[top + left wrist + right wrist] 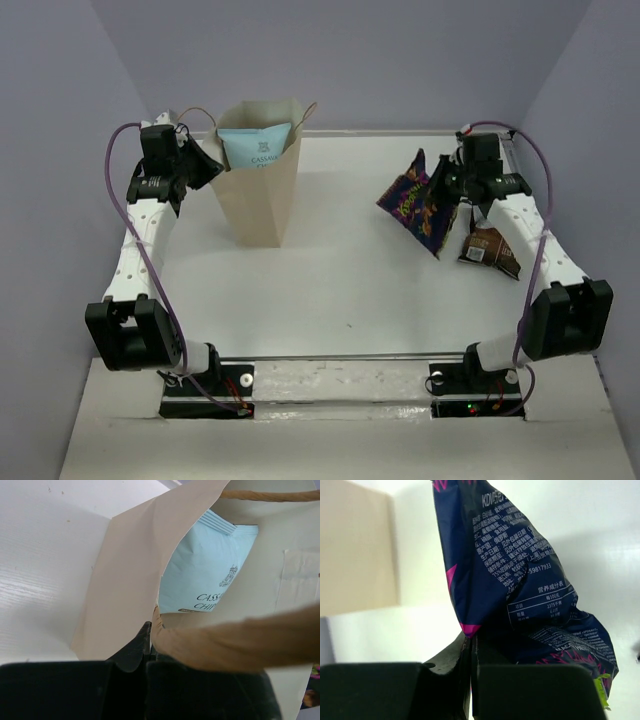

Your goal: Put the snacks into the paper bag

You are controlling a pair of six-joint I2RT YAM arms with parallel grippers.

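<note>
right gripper [471,642] pinching packet [520,580], white table [340,285], lilac walls [350,50]

Light-blue packet [255,148] sits half hidden inside the paper bag [262,205]

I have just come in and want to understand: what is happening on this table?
The left gripper is shut on the top edge of the paper bag, which stands upright with a light blue packet sticking out. The right gripper is shut on a purple packet, holding it up on the right. A brown packet lies on the table beside that arm, not yet bagged.
</note>
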